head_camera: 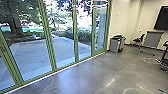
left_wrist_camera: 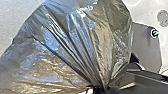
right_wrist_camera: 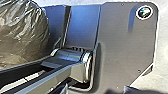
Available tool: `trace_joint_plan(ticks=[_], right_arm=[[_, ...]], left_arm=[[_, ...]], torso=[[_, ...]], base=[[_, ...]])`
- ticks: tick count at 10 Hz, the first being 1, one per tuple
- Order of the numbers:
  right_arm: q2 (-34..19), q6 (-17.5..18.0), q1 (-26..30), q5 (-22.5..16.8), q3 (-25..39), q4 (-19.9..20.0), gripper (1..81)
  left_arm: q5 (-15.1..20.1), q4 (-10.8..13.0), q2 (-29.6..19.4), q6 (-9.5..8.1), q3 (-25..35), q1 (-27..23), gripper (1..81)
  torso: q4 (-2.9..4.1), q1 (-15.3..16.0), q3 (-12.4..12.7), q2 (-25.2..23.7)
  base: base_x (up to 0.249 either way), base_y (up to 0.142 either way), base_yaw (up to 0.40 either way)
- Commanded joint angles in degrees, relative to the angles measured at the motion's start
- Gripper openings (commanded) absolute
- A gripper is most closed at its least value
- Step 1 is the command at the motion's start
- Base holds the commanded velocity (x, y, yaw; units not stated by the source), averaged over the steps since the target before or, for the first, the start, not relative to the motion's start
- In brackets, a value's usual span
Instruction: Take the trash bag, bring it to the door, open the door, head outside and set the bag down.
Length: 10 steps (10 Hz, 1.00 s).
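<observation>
Our left gripper point(left_wrist_camera: 100, 90) pinches the trash bag point(left_wrist_camera: 75, 45); our right gripper, we can't tell. Glass doors point(head_camera: 75, 37) edge ten-to-twelve o'clock; floor point(head_camera: 92, 75) opens toward one.

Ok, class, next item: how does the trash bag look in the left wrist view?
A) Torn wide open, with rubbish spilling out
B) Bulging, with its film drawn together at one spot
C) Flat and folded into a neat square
B: the trash bag swells out full and round, and the creases in its film all run together toward one narrow point.
</observation>
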Motion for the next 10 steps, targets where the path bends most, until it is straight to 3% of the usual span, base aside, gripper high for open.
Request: trace_joint_plan(ticks=[1,3,4,5,6,8,9,10], right_arm=[[0.0,-0.3,2.9,-3.9,0.3,-0.1,81.1],[0.0,-0.3,2.8,-3.9,0.4,-0.1,81.1],[0.0,-0.3,2.8,-4.0,0.5,-0.2,81.1],[0.0,-0.4,2.8,-3.9,0.4,-0.1,81.1],[0.0,-0.4,2.8,-3.9,0.3,0.0,81.1],[0.0,-0.4,3.0,-3.9,0.3,0.0,81.1],[0.0,-0.4,2.9,-3.9,0.3,0.0,81.1],[0.0,-0.4,2.9,-3.9,0.3,0.0,81.1]], left_arm=[[3.1,0.1,-0.4,0.44,0.0,-3.4,1.0],[3.1,0.1,-0.4,0.44,0.0,-3.5,1.0],[3.1,0.1,-0.4,0.44,0.0,-3.5,1.0],[3.1,0.1,-0.4,0.44,0.0,-3.5,1.0],[3.1,0.1,-0.4,0.44,0.1,-3.5,1.0],[3.1,0.1,-0.5,0.44,0.0,-3.5,1.0],[3.1,0.1,-0.5,0.44,0.0,-3.5,1.0],[3.1,0.1,-0.5,0.44,0.0,-3.5,1.0]], torso=[[0.00,0.0,0.0,0.0],[0.00,0.0,0.0,0.0],[5.54,0.0,0.0,0.0],[5.69,0.0,0.0,0.0],[0.90,0.0,0.0,0.0],[3.02,0.0,0.0,0.0],[3.32,0.0,0.0,0.0],[-2.13,0.0,1.5,0.0]], base=[[0.135,0.000,0.000],[0.136,0.000,0.000],[0.136,0.000,0.000],[0.136,0.000,0.000],[0.136,0.000,0.000],[0.136,0.000,0.000],[0.136,0.000,0.000],[0.136,0.000,0.000]])
